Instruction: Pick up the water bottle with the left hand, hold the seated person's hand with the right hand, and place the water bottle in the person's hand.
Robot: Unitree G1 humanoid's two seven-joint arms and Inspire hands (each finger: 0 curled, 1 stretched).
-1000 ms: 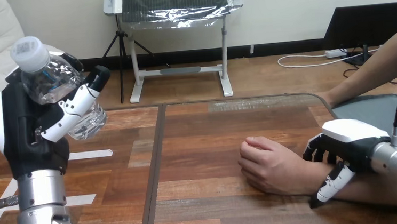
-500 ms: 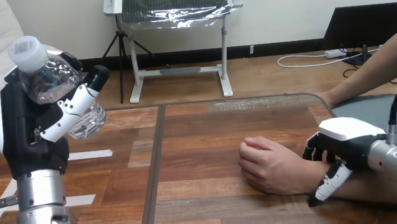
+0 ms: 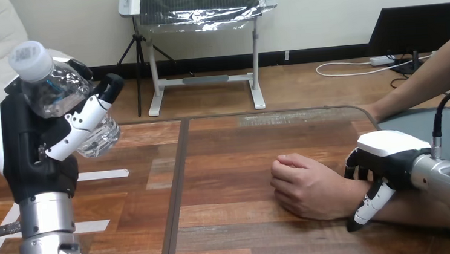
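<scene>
Left hand [image 3: 30, 148] grips water bottle [image 3: 62, 94], cap tilted up-left; right hand [image 3: 388, 150] seemingly clasps person's wrist [image 3: 344, 195].

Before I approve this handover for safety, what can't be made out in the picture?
- The water bottle: its middle, head view, behind the thumb of the left hand.
- The person's hand: its palm, head view, fist turned down on the table.
- The person's wrist: mostly covered, head view, by the right hand curled round it.

Left arm [image 3: 48, 235] sticks straight up, left hand [image 3: 33, 151] held high with fingers wrapped round the water bottle [image 3: 55, 86]. Right hand [image 3: 388, 153] sits low, fingers and thumb curled round the person's wrist [image 3: 346, 195].
</scene>
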